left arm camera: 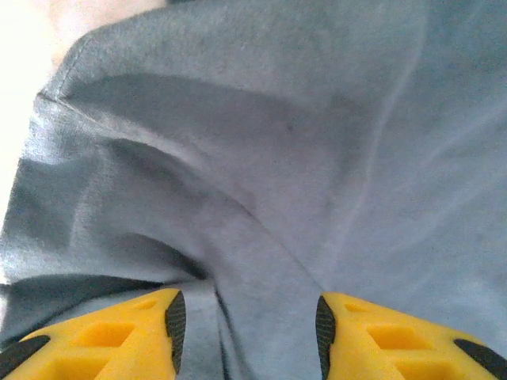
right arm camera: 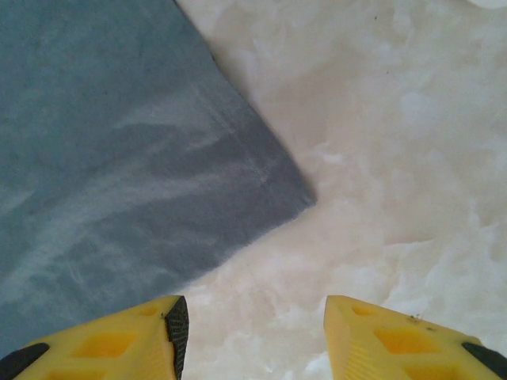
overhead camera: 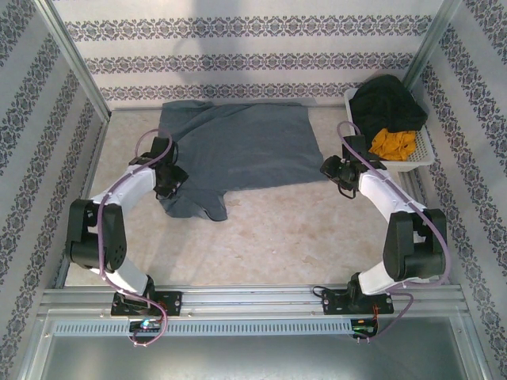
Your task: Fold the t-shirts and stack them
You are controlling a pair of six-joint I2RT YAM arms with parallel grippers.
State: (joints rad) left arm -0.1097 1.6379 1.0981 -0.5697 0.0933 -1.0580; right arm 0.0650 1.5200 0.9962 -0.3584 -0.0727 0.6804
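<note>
Left claw point(left arm camera: 247, 321): jaws about half open, gripping nothing that I can see. T-shirt point(left arm camera: 285, 158) lies directly under and ahead of it, rumpled, with a raised crease running down between the yellow fingers point(left arm camera: 103, 336). In the top view this claw sits over the shirt's near-left part, where the cloth bunches into a loose flap.

Right claw point(right arm camera: 249, 324): jaws equally open, empty. Bare worktop point(right arm camera: 396, 158) lies beneath it and to its right. The shirt's near-right corner is just ahead and to its left, lying flat, and the hem runs back under the left finger.

Basket point(overhead camera: 424, 154): beyond the right claw and to its right, well apart from the left claw. Holds a dark garment point(overhead camera: 386, 101) and an orange garment point(overhead camera: 394, 142).

Step, as I judge it: shirt spread but not squared, no fold yet made.

Next move, as I judge it: lower each claw onto its own near corner, pinch the cloth, and draw the left side out so the bunched flap opens. The right corner lies thin against the worktop, so I would come in low.
</note>
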